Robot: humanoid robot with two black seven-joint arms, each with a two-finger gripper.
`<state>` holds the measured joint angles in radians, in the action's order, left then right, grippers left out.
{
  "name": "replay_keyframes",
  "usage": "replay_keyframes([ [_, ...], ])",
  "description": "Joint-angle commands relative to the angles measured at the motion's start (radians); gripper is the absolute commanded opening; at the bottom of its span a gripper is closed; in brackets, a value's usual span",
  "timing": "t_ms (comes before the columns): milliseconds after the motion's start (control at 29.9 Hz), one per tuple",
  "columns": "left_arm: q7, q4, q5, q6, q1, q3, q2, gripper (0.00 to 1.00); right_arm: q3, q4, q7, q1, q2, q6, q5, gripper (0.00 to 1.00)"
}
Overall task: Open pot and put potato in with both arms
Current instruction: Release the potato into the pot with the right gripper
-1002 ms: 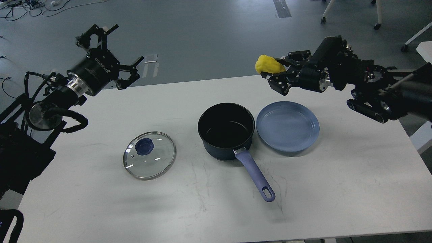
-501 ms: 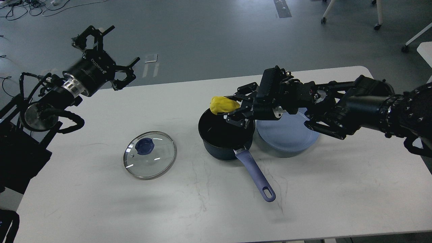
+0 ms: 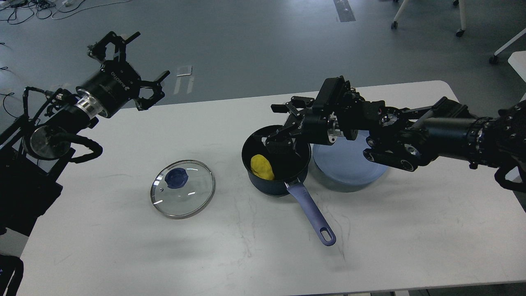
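Potato (image 3: 262,166) sits inside the pot (image 3: 276,161), below and clear of the right gripper (image 3: 280,126), whose jaws are spread wide and empty over the rim. Lid (image 3: 182,188) lies flat on the table (image 3: 411,230), well left of those jaws. Left gripper (image 3: 132,61) reads "ROBOTIQ", jaws wide, empty.

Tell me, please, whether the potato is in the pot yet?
In. The potato lies on the floor of the pot, free of the open right gripper above.
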<state>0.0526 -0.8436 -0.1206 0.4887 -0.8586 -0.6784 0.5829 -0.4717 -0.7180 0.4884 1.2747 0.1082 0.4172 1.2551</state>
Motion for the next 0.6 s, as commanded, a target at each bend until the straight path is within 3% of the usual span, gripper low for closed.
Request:
replay_keyframes([
  [0, -0.007, 0.000, 0.009, 0.000, 0.001, 0.000, -0.005, 0.99, 0.047, -0.014, 0.000, 0.000, 0.024, -0.008, -0.052, 1.00],
  [167, -0.008, 0.000, 0.007, 0.000, 0.000, -0.003, -0.014, 0.99, 0.123, -0.046, 0.000, 0.026, 0.079, -0.044, -0.268, 1.00],
  [267, -0.013, 0.003, -0.001, 0.000, 0.000, -0.013, -0.040, 0.99, 0.251, -0.115, 0.000, 0.049, 0.145, -0.219, -0.546, 1.00],
  [334, -0.014, 0.012, -0.002, 0.000, 0.003, -0.016, -0.064, 0.99, 0.373, -0.130, 0.000, 0.045, 0.205, -0.395, -0.749, 1.00],
  [367, -0.014, 0.012, -0.002, 0.000, 0.003, -0.016, -0.064, 0.99, 0.374, -0.130, 0.000, 0.045, 0.205, -0.396, -0.750, 1.00],
  [501, -0.016, 0.012, -0.005, 0.000, 0.033, -0.021, -0.095, 0.99, 0.526, -0.115, 0.000, -0.040, 0.232, -0.557, -0.972, 1.00],
  [568, -0.016, 0.011, -0.005, 0.000, 0.038, -0.024, -0.104, 0.99, 0.582, -0.115, 0.000, -0.069, 0.234, -0.577, -1.038, 1.00],
])
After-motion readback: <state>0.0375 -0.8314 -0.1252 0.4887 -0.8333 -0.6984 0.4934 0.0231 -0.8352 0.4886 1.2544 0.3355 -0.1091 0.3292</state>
